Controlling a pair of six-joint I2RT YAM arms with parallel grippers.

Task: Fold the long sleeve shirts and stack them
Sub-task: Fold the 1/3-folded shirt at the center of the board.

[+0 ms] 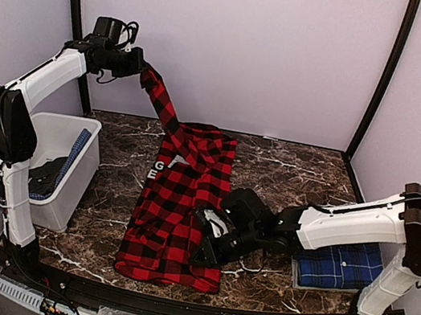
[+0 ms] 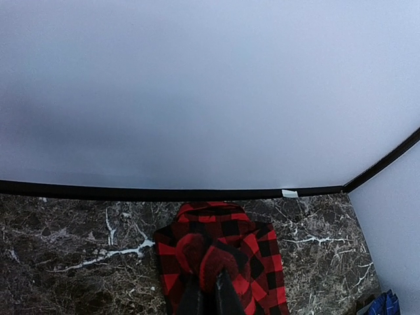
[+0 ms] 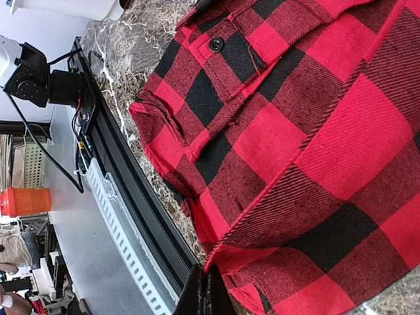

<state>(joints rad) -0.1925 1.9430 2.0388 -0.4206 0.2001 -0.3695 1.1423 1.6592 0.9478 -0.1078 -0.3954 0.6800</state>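
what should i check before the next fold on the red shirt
1. Left end effector shut on the sleeve: ok, the sleeve is raised off the table.
2. Right end effector shut on the red shirt at its near right edge: ok.
3. Red shirt lying flat: not ok, the body is rumpled and bunched near the collar.
4. Blue shirt folded and apart from the red one: ok, it lies at the right under the right arm.
5. Bin out of the sleeve's way: ok, it is at the far left, apart from the shirt.
6. How much sleeve is in the grip: cannot tell.
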